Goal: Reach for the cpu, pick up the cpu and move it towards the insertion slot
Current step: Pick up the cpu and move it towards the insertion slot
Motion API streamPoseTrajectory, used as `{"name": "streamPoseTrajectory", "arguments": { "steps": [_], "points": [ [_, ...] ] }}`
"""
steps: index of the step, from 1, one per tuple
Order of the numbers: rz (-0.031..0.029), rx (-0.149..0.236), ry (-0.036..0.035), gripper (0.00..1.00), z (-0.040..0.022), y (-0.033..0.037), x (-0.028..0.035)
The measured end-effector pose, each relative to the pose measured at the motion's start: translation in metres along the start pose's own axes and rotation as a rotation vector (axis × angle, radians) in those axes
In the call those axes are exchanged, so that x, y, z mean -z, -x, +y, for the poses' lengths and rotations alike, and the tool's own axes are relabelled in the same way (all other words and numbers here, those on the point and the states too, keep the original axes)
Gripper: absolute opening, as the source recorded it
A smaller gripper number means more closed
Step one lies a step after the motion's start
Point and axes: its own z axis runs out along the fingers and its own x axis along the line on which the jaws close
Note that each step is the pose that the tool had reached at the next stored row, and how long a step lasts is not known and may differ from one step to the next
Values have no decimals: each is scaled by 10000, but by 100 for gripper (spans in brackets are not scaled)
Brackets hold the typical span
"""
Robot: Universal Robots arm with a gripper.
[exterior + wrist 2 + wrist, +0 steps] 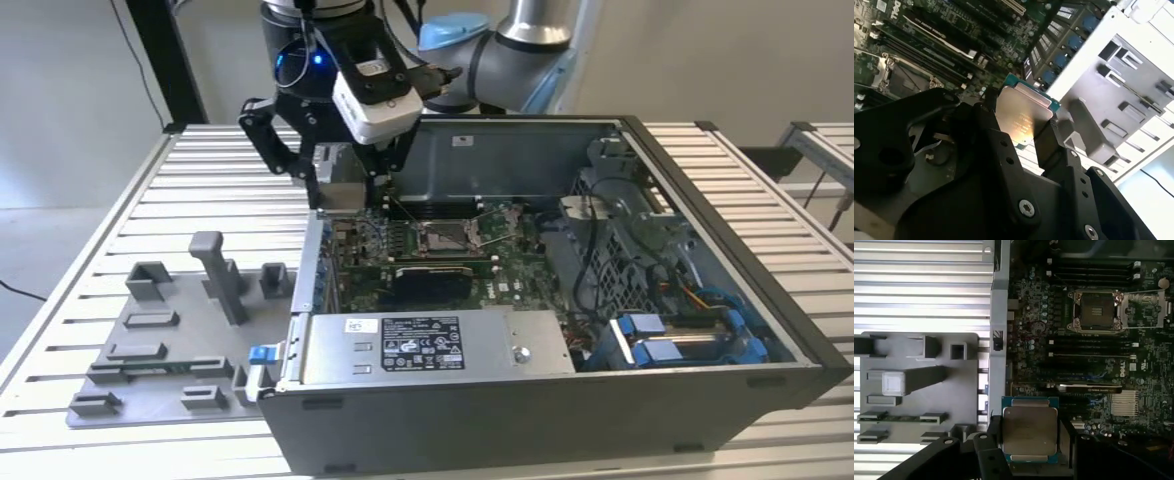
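My gripper (1030, 440) is shut on the cpu (1029, 429), a thin square chip with a silvery top and a green edge, also held between the black fingers (1046, 142) in the second wrist view as the cpu (1021, 115). In the exterior view the gripper (350, 165) hangs above the case's back corner on the exterior view's left. The insertion slot (1097, 311), a square socket with a shiny metal frame and open lid, sits in the green motherboard (1064, 350) some way from the chip. The same insertion slot (446, 236) lies in the open case.
The open computer case (561, 300) lies on a slatted metal table (107, 220), with a power supply (427, 345) along its front and cables at the exterior view's right. A grey fixture plate (174, 330) with upright blocks stands beside the case on the exterior view's left.
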Motion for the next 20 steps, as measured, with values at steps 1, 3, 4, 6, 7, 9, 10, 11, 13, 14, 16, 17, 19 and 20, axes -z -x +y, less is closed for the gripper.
{"name": "streamPoseTrajectory", "arguments": {
  "steps": [1,3,4,6,7,9,10,11,13,14,16,17,19,20],
  "points": [
    [0,0,-1,0,0,33,0],
    [0,0,0,0,0,101,-1],
    [0,0,-1,0,0,142,-1],
    [1,0,-1,0,0,233,-2],
    [1,0,-1,0,0,278,-2],
    [1,1,-1,0,0,370,-3],
    [0,0,0,0,0,414,-4],
    [1,0,-1,0,1,461,-4],
    [1,0,-1,0,1,552,-4],
    [1,0,-1,0,0,598,-5],
    [1,0,-1,0,1,689,-6],
    [1,1,0,0,1,734,-7],
    [2,-1,-1,0,1,825,-7],
    [1,0,0,0,1,874,-8]
  ]
}}
